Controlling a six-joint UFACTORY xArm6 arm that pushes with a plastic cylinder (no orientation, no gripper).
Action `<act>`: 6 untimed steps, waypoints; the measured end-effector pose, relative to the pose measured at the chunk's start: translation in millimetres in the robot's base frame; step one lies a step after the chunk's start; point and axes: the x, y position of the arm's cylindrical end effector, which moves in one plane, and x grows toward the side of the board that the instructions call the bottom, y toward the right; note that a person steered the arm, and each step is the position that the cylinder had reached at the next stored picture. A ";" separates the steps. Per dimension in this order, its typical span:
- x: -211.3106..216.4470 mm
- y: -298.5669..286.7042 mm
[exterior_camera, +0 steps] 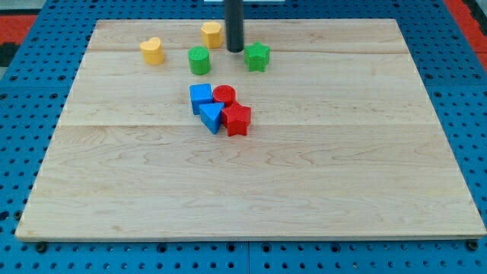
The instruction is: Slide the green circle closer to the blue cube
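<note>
Here, in the camera view, a pale wooden desk [251, 190] is seen on blue pegboard [23, 152]. My tip [235, 50] is set between the green circle [199, 60] and green star [257, 57]; no end effector is fitted. The blue cube [201, 96] lies just below the green circle.

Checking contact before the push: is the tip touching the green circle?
No. My tip sits apart from the green circle, toward the view's right, between it and the green star.

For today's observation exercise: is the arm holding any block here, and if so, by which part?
Nothing is held. My tip stands free between the green circle and the green star, touching neither.
</note>
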 end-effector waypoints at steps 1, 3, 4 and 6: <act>0.0 -1.9; 10.1 -101.9; 53.9 -109.4; 53.7 -19.3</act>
